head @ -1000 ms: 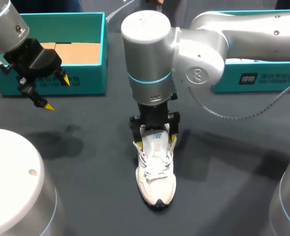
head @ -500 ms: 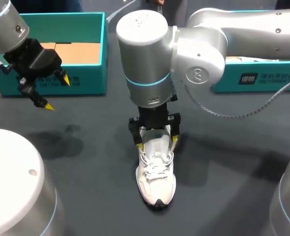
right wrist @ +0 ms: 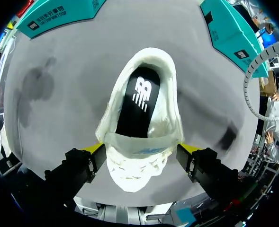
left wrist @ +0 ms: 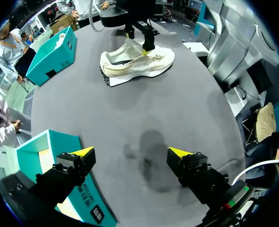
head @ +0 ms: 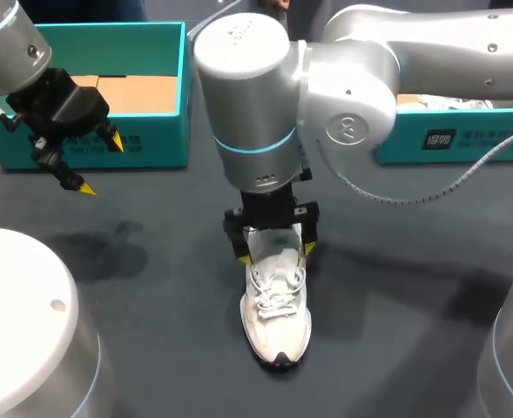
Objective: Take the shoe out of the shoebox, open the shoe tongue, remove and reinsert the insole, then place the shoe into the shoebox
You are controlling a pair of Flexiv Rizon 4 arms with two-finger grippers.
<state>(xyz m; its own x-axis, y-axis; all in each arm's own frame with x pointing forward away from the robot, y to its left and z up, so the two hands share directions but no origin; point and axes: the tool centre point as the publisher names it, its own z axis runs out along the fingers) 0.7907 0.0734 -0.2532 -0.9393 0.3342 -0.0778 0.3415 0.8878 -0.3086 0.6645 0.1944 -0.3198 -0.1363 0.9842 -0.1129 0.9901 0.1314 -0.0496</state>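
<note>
Sneaker point(head: 276, 313) is out of the box and upright on the grey table point(head: 151, 287), toe toward the robot, between the two teal shoeboxes but well apart from both. It hasn't shifted over the last second.

What changed: the right arm has come up and a bit toward the toe. The tongue label that showed in the head view a second ago is now in the right gripper's shadow. Claw is spread wide, straddling the shoe at the tongue point(right wrist: 140, 150), with its yellow tips just beside the upper on either side. No clear squeeze.

Right wrist view: the tongue sits between the fingers and the black insole point(right wrist: 138, 101) lies flat inside, fully seated.

My read: shoe-out step is done, we're in the tongue-opening step. Insole not touched yet, so well under halfway.

Left gripper point(head: 97, 161) is unchanged. It hangs by the front wall of the left shoebox point(head: 151, 139), jaws apart and holding nothing. Right shoebox point(head: 465, 139) is behind the right arm.

Risk: with nothing bracing the shoe, a pull on the tongue could drag or tip it.
</note>
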